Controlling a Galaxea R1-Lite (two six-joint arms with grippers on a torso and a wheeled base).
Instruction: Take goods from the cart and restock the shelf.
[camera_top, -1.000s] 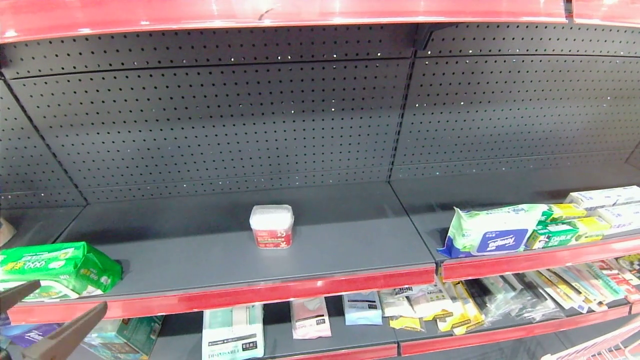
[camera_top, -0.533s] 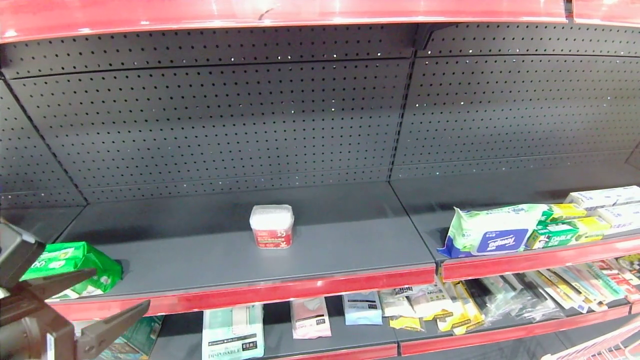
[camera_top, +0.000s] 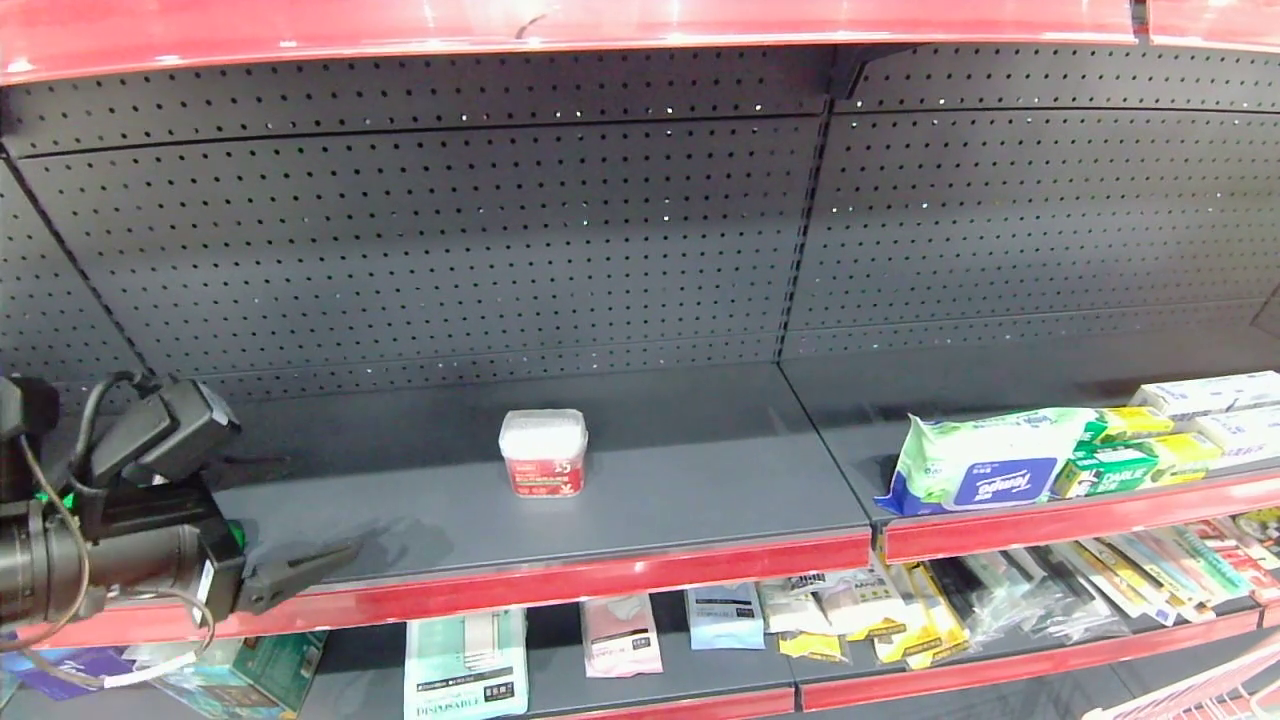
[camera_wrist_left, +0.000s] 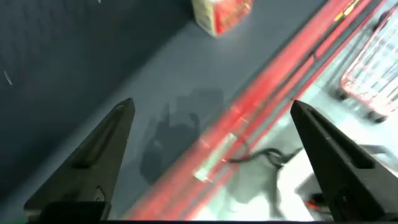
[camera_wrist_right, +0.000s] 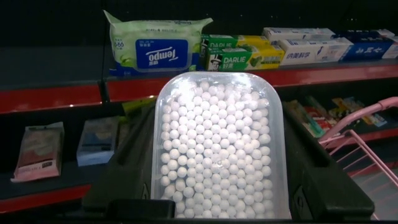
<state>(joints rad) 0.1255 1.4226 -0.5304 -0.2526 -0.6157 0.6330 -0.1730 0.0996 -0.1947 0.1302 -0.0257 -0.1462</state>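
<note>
Right wrist view: the right gripper has its jaws clamped on a clear tub of cotton swabs, one jaw along each long side, the top facing the camera
Where the tub is: in the air in front of the shelf, not yet set down, with the pink cart off to one side
How it will handle: probably light to middling in weight; the walls look like thin, smooth, stiff plastic, so likely slippery; the packed swabs could shift a little if it is tipped
Where to hold: across the flat long walls, as the jaws sit now, and on the body rather than the lid; a hard squeeze might bow the walls or pop the top
Left gripper: jaws wide apart, holding nothing, over the shelf's red front edge on the robot's left
Likely spot: bare board just beside the red-labelled tub standing upright mid-shelf, well apart from the pack of wipes
Care: keep it level and set it flat on its base
</note>
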